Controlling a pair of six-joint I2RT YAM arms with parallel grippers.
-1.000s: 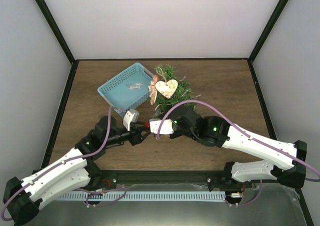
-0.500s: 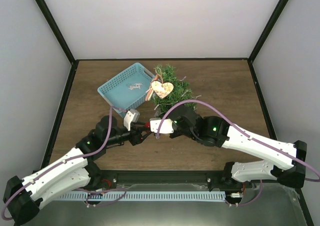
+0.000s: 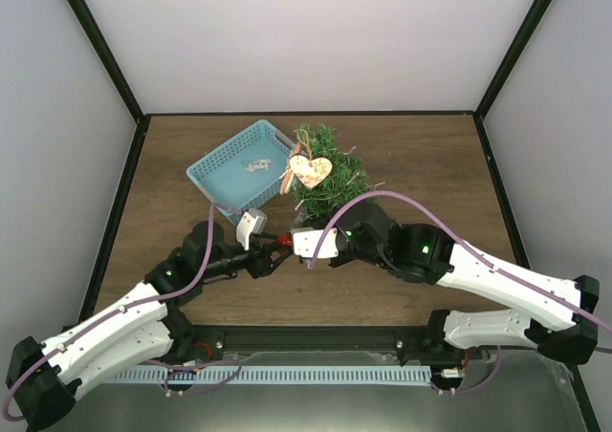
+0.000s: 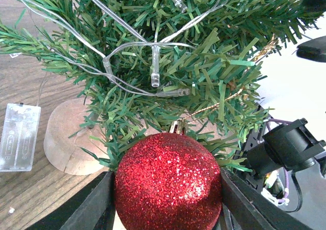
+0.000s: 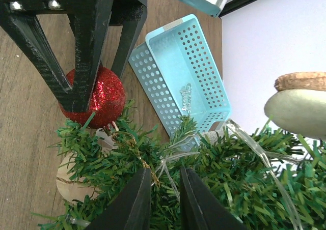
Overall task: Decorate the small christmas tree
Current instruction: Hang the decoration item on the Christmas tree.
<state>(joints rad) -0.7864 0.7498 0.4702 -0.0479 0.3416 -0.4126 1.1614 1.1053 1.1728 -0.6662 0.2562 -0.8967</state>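
A light-blue basket (image 3: pixel 226 161) holding a pale trinket (image 3: pixel 255 165) sits just left of the small christmas tree (image 3: pixel 325 169) on the bench (image 3: pixel 430 164), where the left hand (image 4: pixel 165 178) pinches a red glitter ball (image 4: pixel 168 192) under its branches and the right hand (image 5: pixel 165 171) is slightly parted.

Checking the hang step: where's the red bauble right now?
In the top view, the red bauble sits between the left gripper's jaws, at the near-left edge of the small christmas tree.
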